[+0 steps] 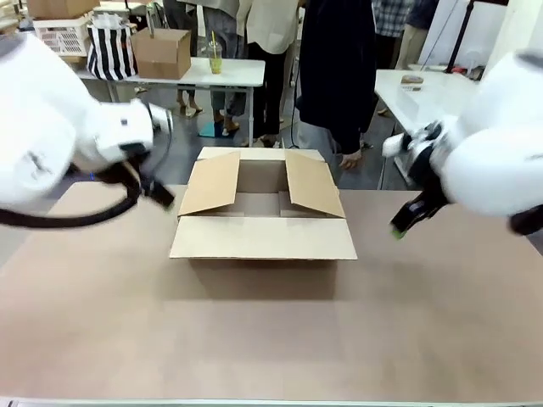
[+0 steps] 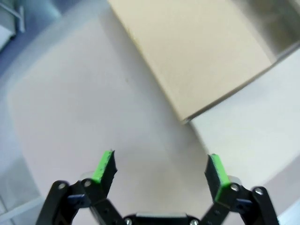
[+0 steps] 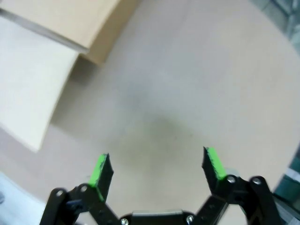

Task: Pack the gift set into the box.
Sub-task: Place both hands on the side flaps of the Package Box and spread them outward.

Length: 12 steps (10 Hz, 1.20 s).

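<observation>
The large plain brown corrugated cardboard box sits toward the far middle of the brown tabletop. Its front flap is folded outward and its side flaps are raised at a slant. The left claw hangs near the box's left side over bare tabletop, its green-padded fingers spread wide and holding nothing. The right claw hangs off the box's right side, a little farther out, also spread and empty. In each wrist view a box flap lies beyond the fingertips.
</observation>
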Available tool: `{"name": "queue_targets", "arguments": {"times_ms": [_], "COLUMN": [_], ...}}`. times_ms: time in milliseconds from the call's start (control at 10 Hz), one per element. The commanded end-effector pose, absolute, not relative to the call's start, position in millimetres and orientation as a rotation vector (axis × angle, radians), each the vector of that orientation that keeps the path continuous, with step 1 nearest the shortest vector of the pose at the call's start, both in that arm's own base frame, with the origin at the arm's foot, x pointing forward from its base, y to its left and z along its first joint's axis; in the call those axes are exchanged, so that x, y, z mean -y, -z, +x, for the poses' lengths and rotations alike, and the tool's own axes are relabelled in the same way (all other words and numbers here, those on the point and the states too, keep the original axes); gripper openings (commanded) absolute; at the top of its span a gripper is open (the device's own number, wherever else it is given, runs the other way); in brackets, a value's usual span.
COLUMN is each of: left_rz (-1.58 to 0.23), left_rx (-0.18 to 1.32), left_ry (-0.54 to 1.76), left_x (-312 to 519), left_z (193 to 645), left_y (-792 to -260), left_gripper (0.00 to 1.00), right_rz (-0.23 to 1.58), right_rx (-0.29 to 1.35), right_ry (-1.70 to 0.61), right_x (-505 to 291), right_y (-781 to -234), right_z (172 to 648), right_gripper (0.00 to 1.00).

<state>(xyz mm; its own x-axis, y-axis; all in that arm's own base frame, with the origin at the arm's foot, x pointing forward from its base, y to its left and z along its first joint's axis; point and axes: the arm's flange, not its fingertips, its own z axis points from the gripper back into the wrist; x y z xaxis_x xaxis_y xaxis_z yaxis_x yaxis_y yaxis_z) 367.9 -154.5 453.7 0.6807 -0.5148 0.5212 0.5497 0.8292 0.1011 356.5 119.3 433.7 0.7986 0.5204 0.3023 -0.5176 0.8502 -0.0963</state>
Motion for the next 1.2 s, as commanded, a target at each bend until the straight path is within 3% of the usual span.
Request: {"name": "queue_targets", "arguments": {"times_ms": [0,100,200,300,400,500,600,700,800,900,1100], "left_rz": [-0.187,-0.226,-0.113,-0.113,-0.113,-0.113,-0.134,-0.335,-0.636,-0.719,-0.935], "left_rx": [0.864,1.051,0.701,0.701,0.701,0.701,0.749,0.708,0.59,0.464,0.418], "left_ry": [0.624,0.658,0.59,0.59,0.59,0.59,0.588,0.472,0.325,0.122,-0.011], "left_x": [134,138,159,159,159,159,161,155,139,123,86], "left_z": [285,270,351,351,351,351,346,355,362,369,378], "left_y": [-479,-489,-502,-502,-502,-502,-513,-519,-527,-532,-532], "left_gripper": [1.0,1.0,1.0,1.0,1.0,1.0,1.0,1.0,1.0,1.0,1.0], "right_rz": [0.207,0.365,0.415,0.172,0.172,0.277,0.445,0.722,1.031,1.162,1.286], "right_rx": [0.587,0.758,0.875,0.561,0.561,0.706,0.72,0.689,0.493,0.312,0.286], "right_ry": [-0.626,-0.58,-0.553,-0.541,-0.541,-0.519,-0.496,-0.379,-0.279,-0.125,0.044], "right_x": [-123,-133,-140,-127,-127,-137,-130,-124,-113,-102,-79], "right_y": [-494,-503,-505,-517,-517,-549,-543,-546,-545,-537,-521], "right_z": [310,304,305,322,322,309,318,325,336,349,361], "right_gripper": [1.0,1.0,1.0,1.0,1.0,1.0,1.0,1.0,1.0,1.0,1.0]}}
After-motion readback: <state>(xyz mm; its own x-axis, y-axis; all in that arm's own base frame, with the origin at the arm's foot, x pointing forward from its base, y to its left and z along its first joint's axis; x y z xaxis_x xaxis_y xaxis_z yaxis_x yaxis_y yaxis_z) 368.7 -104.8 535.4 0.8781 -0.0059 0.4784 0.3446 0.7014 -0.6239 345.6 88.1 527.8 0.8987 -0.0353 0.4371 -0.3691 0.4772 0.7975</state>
